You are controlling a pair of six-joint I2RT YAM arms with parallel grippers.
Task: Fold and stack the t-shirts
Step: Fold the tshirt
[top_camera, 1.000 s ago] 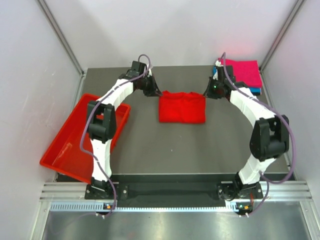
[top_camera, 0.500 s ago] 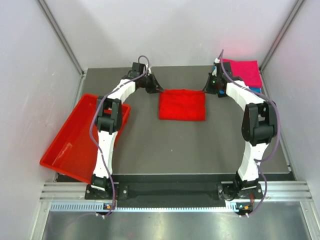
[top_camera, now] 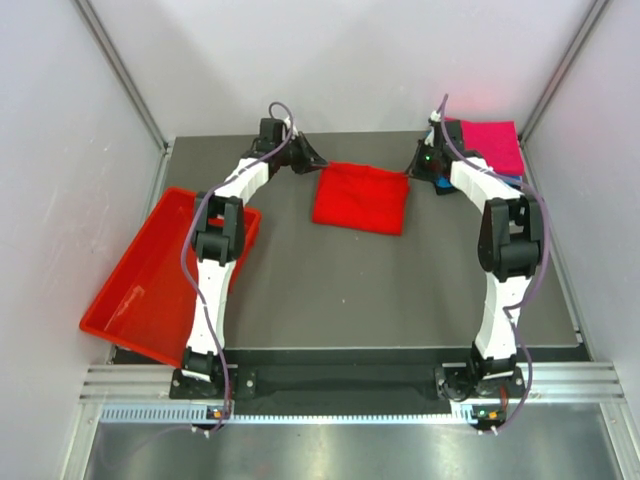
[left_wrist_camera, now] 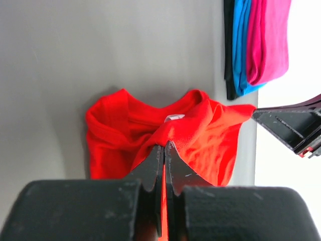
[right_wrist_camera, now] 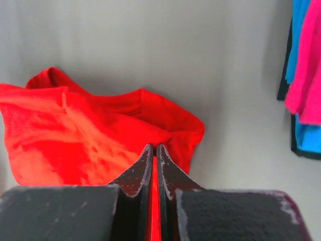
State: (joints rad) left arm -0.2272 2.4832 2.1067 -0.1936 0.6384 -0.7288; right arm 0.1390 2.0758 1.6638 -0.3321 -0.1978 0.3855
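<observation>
**A:** From above, where is the red t-shirt (top_camera: 360,198)?

**B:** It lies folded toward the back of the table (top_camera: 380,290), between the two arms. The left gripper (top_camera: 314,162) is at its back left corner and the right gripper (top_camera: 411,174) at its back right corner.

**A:** And the other shirts?

**B:** They are stacked in the back right corner. The magenta t-shirt (top_camera: 492,146) is on top, with a sliver of the teal t-shirt (top_camera: 512,183) showing under it. The red tray (top_camera: 150,280) sits at the table's left edge, partly over it.

**A:** What does the left wrist camera show?

**B:** The jaws are pressed together with red cloth pinched between them. The shirt bunches up toward the fingertips, and its neckline and a small white label (left_wrist_camera: 174,118) face the camera. Beyond it the stack shows edge-on: the black t-shirt (left_wrist_camera: 229,50) at the bottom, then teal, then magenta.

**A:** And the right wrist?

**B:** It is the same there. The jaws are closed tight on a fold of the red shirt, which spreads away to the left. The stack shows at the right edge, apart from the red cloth.
</observation>
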